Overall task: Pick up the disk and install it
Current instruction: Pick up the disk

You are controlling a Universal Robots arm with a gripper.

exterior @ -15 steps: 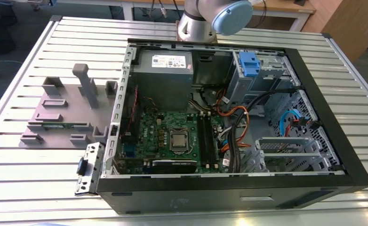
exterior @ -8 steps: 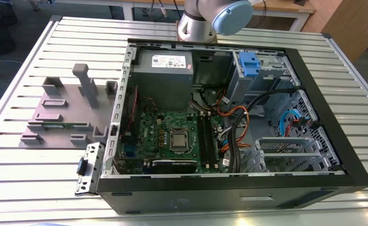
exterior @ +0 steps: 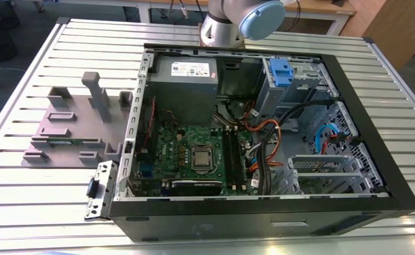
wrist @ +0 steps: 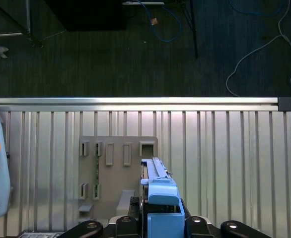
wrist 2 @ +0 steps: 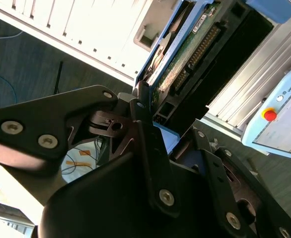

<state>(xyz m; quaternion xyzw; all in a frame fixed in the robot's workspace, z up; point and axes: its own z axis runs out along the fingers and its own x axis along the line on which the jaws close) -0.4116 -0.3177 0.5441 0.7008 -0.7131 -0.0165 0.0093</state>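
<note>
Gripper (wrist: 160, 224) closed on the disk (wrist: 158, 191) (blue bracket, green circuit board exposed), held edge-on in the air; the slatted table (wrist: 225, 163) beyond carries a grey holder tray (wrist: 118, 168) and an open computer case (exterior: 264, 218).

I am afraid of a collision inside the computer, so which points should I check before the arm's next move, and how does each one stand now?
1. Disk clamped in the gripper: ok, held edge-on in both wrist views.
2. Disk lifted off the grey fixture: ok, it hangs high above it.
3. Case open: ok, the side is off.
4. Bay beside the blue latch free: cannot tell.
5. Black cable away from that bay: not ok, it arcs close by.
</note>
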